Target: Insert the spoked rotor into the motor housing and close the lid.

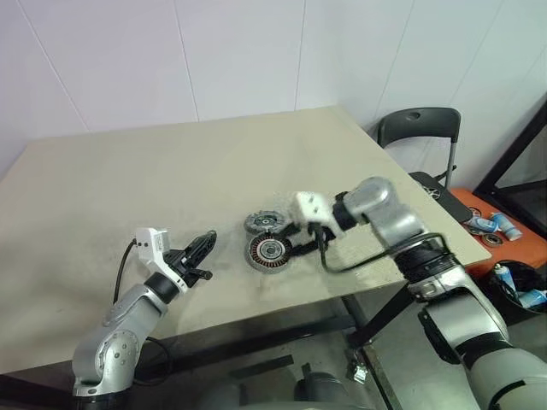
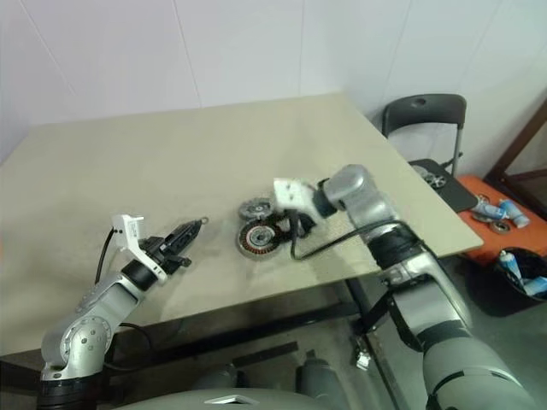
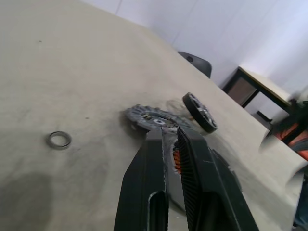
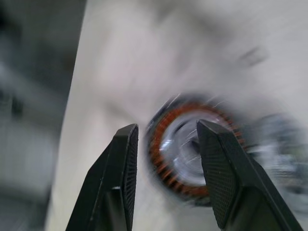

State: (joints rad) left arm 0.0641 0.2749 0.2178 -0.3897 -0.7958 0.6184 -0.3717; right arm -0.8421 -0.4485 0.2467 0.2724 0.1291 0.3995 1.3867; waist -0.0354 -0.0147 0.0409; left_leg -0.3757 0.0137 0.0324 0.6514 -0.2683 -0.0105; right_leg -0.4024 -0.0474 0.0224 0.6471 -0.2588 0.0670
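Note:
The motor housing (image 1: 269,253), with its ring of coppery windings around a silver centre, lies flat on the table near the front edge. Just behind it lies the lid (image 1: 260,224), a dull grey disc with cutouts. In the left wrist view the spoked rotor (image 3: 199,112), dark-rimmed, stands tilted on its edge beside the lid (image 3: 148,118). My right gripper (image 1: 301,242) hovers just right of the housing, open with nothing between its fingers; the housing (image 4: 192,149) shows beyond them. My left gripper (image 1: 208,240) is shut and empty, left of the housing and pointing at it.
A small metal ring (image 3: 59,140) lies on the tan table (image 1: 128,188) to the left of the parts. Off the table's right side stand a black chair (image 1: 419,128) and an orange surface (image 1: 500,243) with small items. The table's front edge runs close to the housing.

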